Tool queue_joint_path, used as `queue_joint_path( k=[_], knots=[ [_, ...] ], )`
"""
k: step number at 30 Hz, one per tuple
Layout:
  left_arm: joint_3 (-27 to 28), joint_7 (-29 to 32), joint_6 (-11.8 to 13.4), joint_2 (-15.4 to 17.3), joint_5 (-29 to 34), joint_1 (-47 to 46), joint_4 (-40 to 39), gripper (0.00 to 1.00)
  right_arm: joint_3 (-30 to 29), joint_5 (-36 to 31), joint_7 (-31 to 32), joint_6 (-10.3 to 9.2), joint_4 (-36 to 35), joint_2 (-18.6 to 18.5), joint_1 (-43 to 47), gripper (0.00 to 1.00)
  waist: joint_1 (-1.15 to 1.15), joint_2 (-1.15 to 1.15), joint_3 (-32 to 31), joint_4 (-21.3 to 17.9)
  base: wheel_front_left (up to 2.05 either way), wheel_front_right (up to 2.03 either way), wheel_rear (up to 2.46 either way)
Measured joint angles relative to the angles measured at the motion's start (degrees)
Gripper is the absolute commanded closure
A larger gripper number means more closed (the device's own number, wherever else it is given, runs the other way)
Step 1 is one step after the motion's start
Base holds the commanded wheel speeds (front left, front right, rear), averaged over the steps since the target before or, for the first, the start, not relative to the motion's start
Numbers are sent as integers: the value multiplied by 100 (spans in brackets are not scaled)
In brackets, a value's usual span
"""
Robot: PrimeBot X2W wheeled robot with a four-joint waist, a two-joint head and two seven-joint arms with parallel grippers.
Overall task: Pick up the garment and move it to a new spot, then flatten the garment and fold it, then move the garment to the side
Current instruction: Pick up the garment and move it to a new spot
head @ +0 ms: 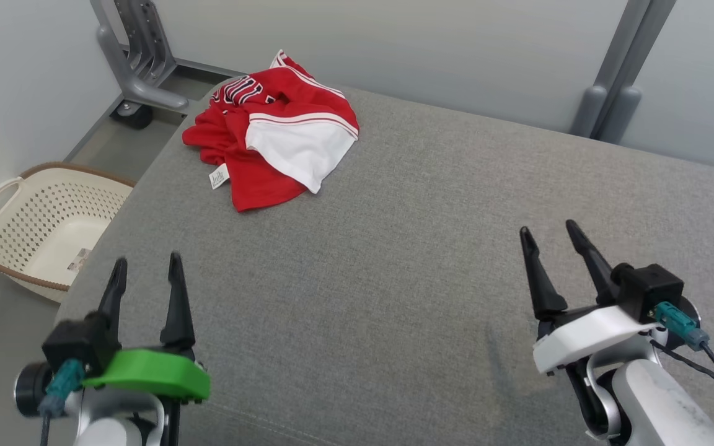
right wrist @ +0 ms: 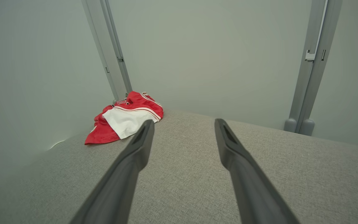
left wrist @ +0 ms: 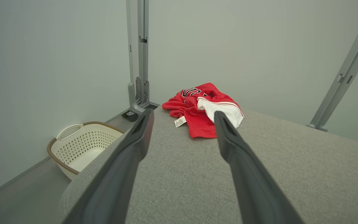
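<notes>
Ahead, slightly right of spread left claw (head: 148,257), well apart: crumpled red-and-white jersey garment (head: 270,118); farther, ahead-left, from spread right claw (head: 547,226).

1 table (head: 425,248): grey woven fabric top with a rounded corner, lying beneath and ahead of the left end effector (head: 149,257) and the right end effector (head: 547,226).
1 back wall (head: 456,43): plain pale grey-green, beyond the table's far edge.
1 side wall (head: 16,80): same finish, out to the left of the left end effector.
1 floor (head: 115,148): smooth grey, left of the left end effector.
1 basket (head: 53,207): cream, perforated, brown rim, on the floor left of and ahead of the left end effector.
1 bracketed post (head: 140,62): grey metal, far ahead of the left end effector, with a black castor (head: 131,114) at its foot.
1 pair of posts (head: 617,80): grey metal, far ahead of the right end effector.
Light: soft and even.
</notes>
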Motion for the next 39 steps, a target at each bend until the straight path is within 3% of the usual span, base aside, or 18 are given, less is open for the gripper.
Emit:
queue_joint_path(
  k=[8,19,27,39],
  knots=[
    [44,813,-132,300,-23,-1591,-146,0,-136,-230,145,-1,-313,-209,-371,0,0,0,374,-71,0,0,0],
    [701,2277,-124,606,-614,-3019,975,0,15,-525,363,-1,-815,-268,-979,0,0,0,857,-448,0,0,0],
    [1134,2971,-119,1090,-727,-3815,1522,0,-101,-628,542,-12,-1199,-424,-1024,0,0,0,1325,-930,0,0,0],
    [1657,3419,-43,1062,-1221,-4523,2270,0,-372,-678,606,-44,-1607,-560,-1036,0,1,0,2187,-1555,0,0,0]
  ],
)
